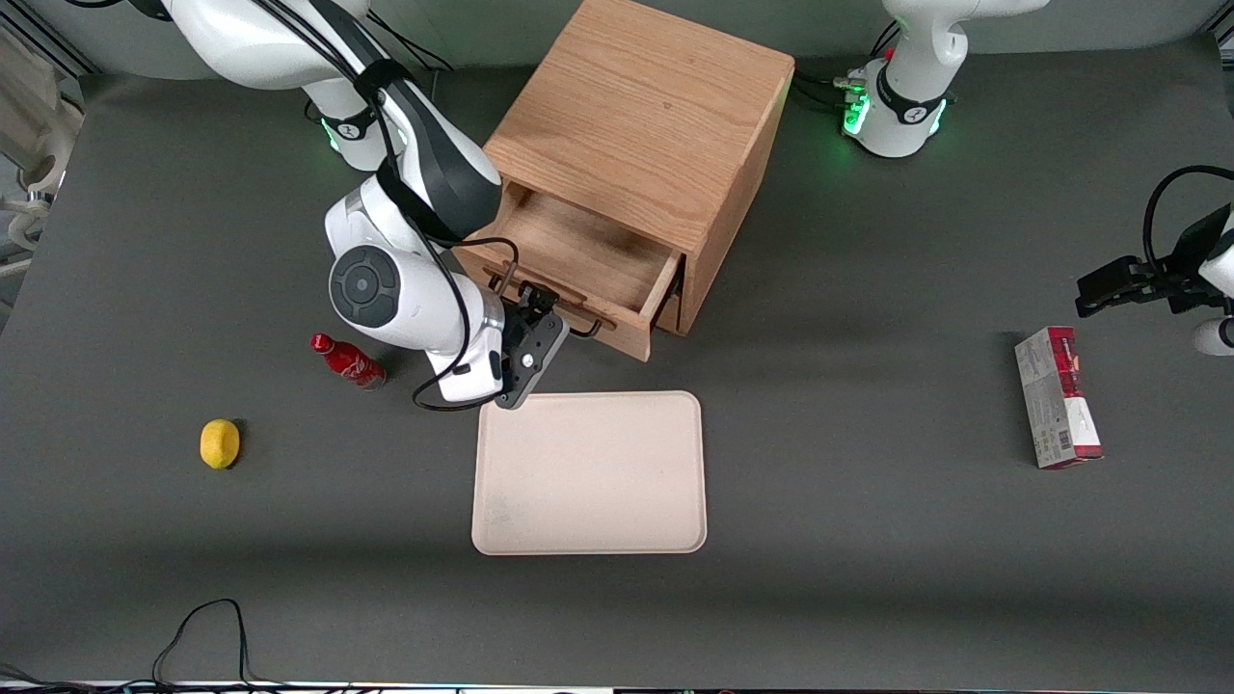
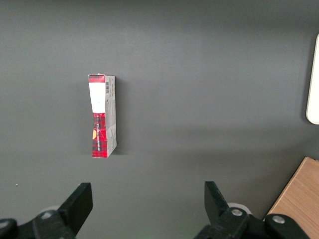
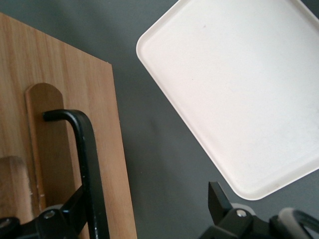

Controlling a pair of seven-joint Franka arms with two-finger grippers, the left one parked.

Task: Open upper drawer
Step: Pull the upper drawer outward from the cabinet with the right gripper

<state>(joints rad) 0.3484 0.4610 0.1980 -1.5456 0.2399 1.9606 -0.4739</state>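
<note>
Upper drawer (image 1: 588, 255) of the light oak cabinet (image 1: 641, 135), w/ its thin black wire handle (image 3: 89, 164), sits pulled maybe halfway out, facing the beige plastic tray (image 1: 590, 472). Right arm's black gripper (image 1: 536, 310) is at the handle, fingers spread apart w/ the bar running between them, not clamped imo. Looks like mid-pull or just finishing. Next move prob: pinch the bar and draw straight toward the tray, or just back off.
</note>
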